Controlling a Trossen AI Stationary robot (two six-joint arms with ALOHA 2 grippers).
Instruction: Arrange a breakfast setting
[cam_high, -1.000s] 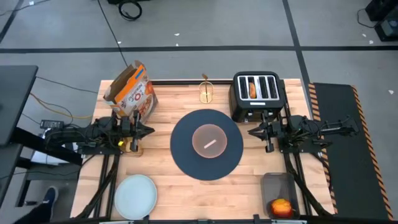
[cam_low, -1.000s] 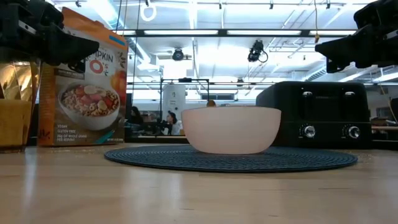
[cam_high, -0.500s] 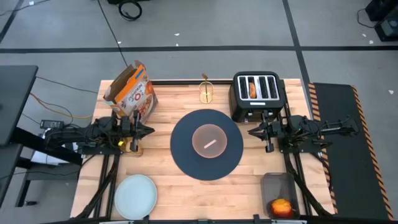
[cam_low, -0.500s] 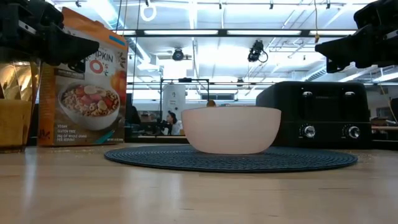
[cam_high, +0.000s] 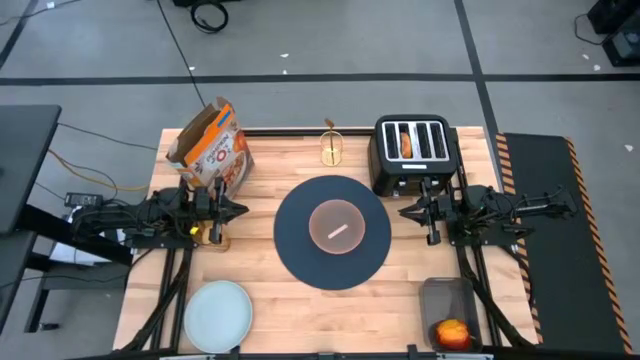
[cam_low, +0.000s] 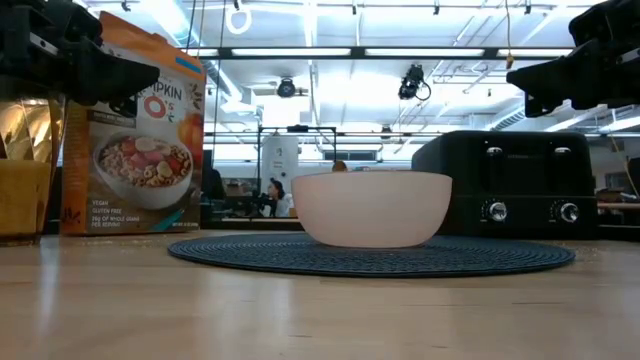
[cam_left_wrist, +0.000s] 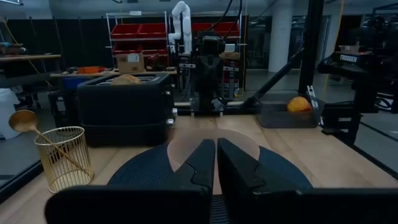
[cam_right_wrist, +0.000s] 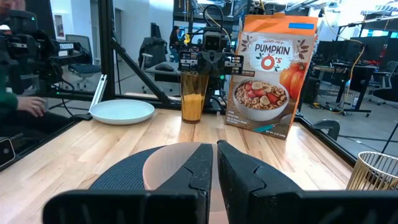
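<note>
A tan bowl (cam_high: 334, 226) stands on the dark-blue round placemat (cam_high: 300, 250) at the table's middle. A pale-blue plate (cam_high: 218, 315) lies at the near left corner. Round toasted bread (cam_high: 406, 143) sticks out of a toaster slot. The red apple (cam_high: 452, 333) sits in a grey bin at the near right. An amber cup (cam_right_wrist: 193, 96) stands at the left edge, under my left arm. A gold spoon (cam_left_wrist: 25, 121) leans in a wire basket (cam_high: 332, 147) at the far edge. My left gripper (cam_high: 243, 210) is shut, held level left of the placemat. My right gripper (cam_high: 403, 211) is shut, held level right of it.
A black toaster (cam_high: 411, 165) stands at the far right, just beyond my right gripper. An orange cereal box (cam_high: 210, 148) stands at the far left, beyond my left gripper. The grey bin (cam_high: 449, 300) sits at the near right corner. Bare wood lies near the placemat's front.
</note>
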